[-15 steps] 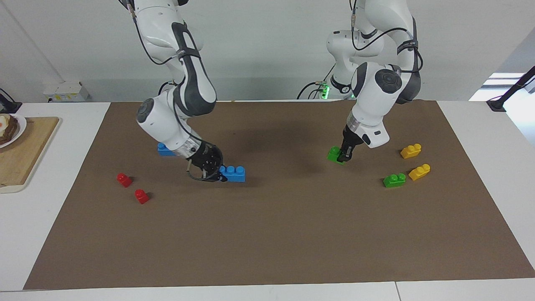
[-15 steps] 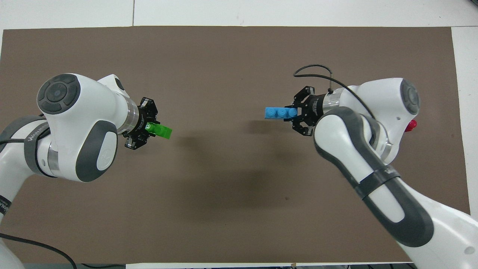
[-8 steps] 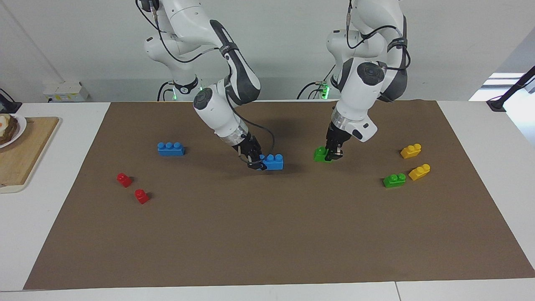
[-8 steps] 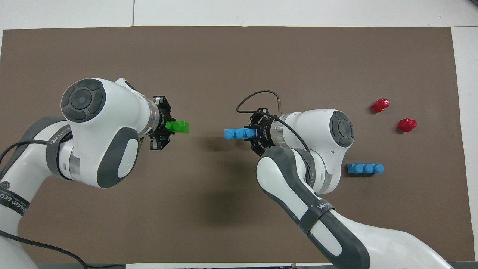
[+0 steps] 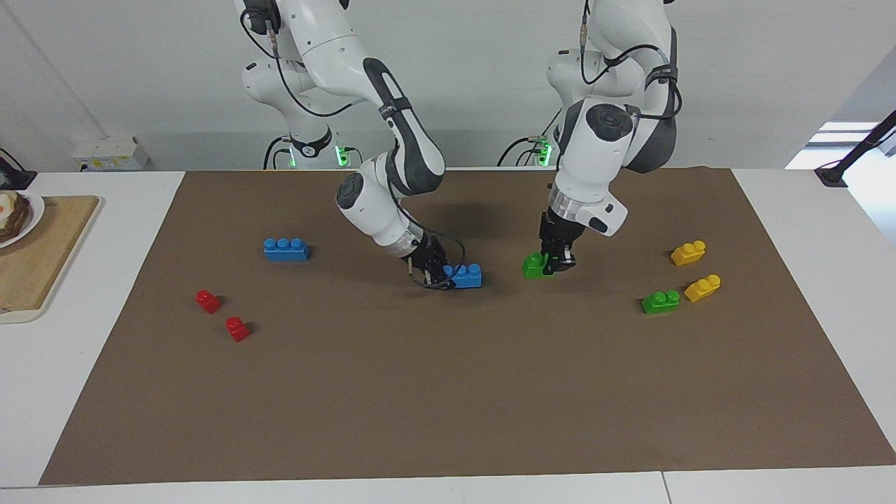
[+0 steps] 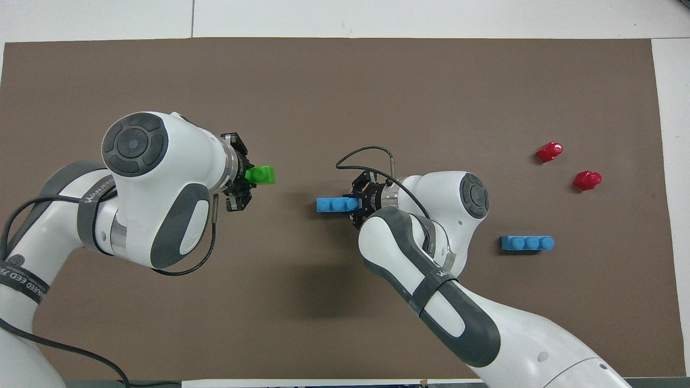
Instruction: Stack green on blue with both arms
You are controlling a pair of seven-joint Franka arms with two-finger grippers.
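1. Right now your left gripper (image 5: pixel 558 262) is clamped on one end of a green brick (image 5: pixel 535 266), which juts out from the fingertips toward the right arm's end of the table.
2. Look at the overhead view: the same green brick (image 6: pixel 261 175) sticks out sideways past the left gripper (image 6: pixel 242 180), over the brown mat (image 6: pixel 345 81).
3. Your right gripper (image 5: pixel 439 274) is closed around the end of a blue brick (image 5: pixel 467 275); the rest of the brick points toward the left arm's end.
4. From above, the held blue brick (image 6: pixel 331 205) extends out of the right gripper (image 6: pixel 357 205), studs showing along its length.
5. You have the two held bricks near each other over the middle of the mat, a clear gap between them, free ends facing. Only the blue one sits low; you cannot tell whether it touches the mat.
6. Note the second blue brick (image 5: pixel 285 249) lying on the mat toward the right arm's end, with two red bricks (image 5: pixel 208 301) farther from the robots than it.
7. You will find the second green brick (image 5: pixel 660 302) on the mat toward the left arm's end, just beside two yellow bricks (image 5: pixel 702 288).
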